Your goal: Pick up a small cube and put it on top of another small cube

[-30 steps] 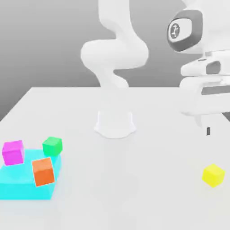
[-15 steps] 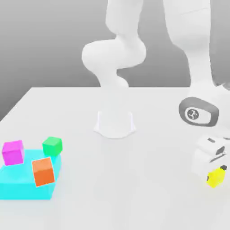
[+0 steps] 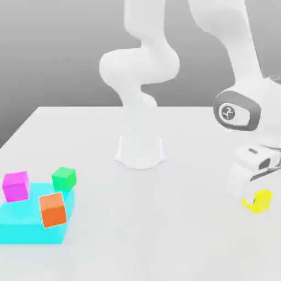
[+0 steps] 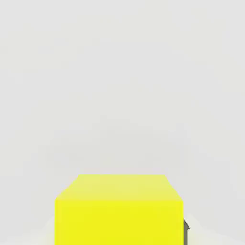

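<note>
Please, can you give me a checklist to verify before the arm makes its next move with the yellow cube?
1. Gripper shut on the yellow cube: ok.
2. Yellow cube off the table: looks ok, judging by the exterior view.
3. Yellow cube already above another cube: not ok, it is across the table from them.
4. Cyan block bearing the orange cube: ok, the orange one sits on top.
5. Magenta cube with nothing on top: ok.
</note>
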